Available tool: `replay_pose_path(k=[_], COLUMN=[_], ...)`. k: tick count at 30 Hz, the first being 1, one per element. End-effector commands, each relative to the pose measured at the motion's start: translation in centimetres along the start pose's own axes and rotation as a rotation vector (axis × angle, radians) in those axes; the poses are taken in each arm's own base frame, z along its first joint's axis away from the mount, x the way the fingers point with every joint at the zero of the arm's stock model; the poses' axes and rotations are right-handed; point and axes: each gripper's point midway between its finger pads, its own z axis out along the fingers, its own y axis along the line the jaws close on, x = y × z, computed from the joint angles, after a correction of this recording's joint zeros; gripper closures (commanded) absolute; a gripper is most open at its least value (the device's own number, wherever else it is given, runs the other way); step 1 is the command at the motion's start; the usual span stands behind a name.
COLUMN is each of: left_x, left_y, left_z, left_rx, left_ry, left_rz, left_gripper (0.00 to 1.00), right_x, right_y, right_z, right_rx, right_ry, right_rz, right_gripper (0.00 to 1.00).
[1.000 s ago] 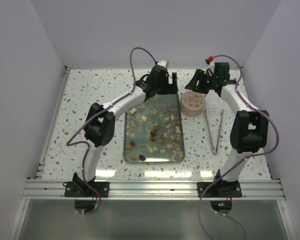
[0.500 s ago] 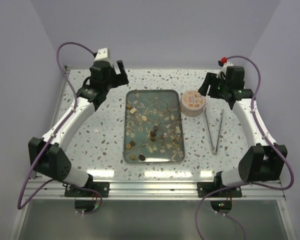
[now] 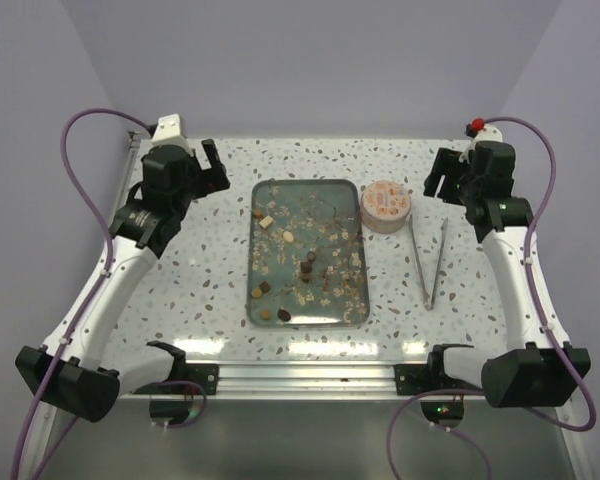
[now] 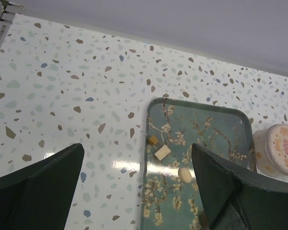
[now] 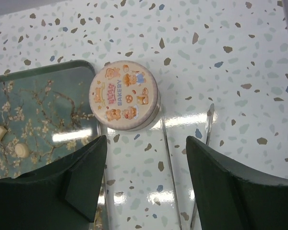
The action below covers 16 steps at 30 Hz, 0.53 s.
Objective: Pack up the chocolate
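Note:
The chocolate (image 3: 307,266) lies scattered on a teal floral tray (image 3: 305,183) at the table's middle: dark brown cubes and rounds among cream and tan pieces, mixed with pale flakes. My left gripper (image 3: 213,168) hovers open to the left of the tray's far end, holding nothing. In the left wrist view, a cream square of chocolate (image 4: 162,152) and a cream oval show between my left gripper's fingers. My right gripper (image 3: 440,180) hangs open, right of a closed round bakery tin (image 3: 386,205). The right wrist view shows the tin (image 5: 124,94) ahead of my right gripper (image 5: 146,177).
Metal tongs (image 3: 432,262) lie on the terrazzo table right of the tray, below the right gripper; their arms (image 5: 207,129) run between the right fingers. White walls close in the back and both sides. A metal rail runs along the near edge.
Both arms have swung outward, the left from over the tray's far end to the far left, the right from the tin toward the right. The right jaws have widened.

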Motion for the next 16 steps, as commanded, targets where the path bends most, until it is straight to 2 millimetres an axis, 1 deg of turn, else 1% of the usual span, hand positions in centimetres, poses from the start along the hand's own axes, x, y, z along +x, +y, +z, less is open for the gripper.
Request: replay_pose_path(k=[1, 4, 11, 16], left_x=[-1.94, -2.29, -2.04, -2.36], left_y=[1.12, 1.28, 0.95, 0.79], left_z=[-1.30, -1.58, -1.64, -1.69], left_rx=[-0.049, -0.056, -0.031, -0.021], left_ry=[-0.049, -0.053, -0.046, -0.055], left_rz=[-0.005, 0.008, 0.018, 0.031], left_gripper=[0.00, 0.00, 0.00, 0.00], right_x=[-0.83, -0.71, -0.13, -0.02], right_y=[-0.21, 0.09, -0.36, -0.44], right_z=[-0.47, -0.60, -0.97, -0.96], right_rx=[0.018, 0.001, 0.018, 0.021], right_ry=[-0.027, -0.025, -0.024, -0.024], right_rz=[0.009, 0.015, 0.009, 0.009], right_gripper=[0.30, 0.30, 0.29, 0.29])
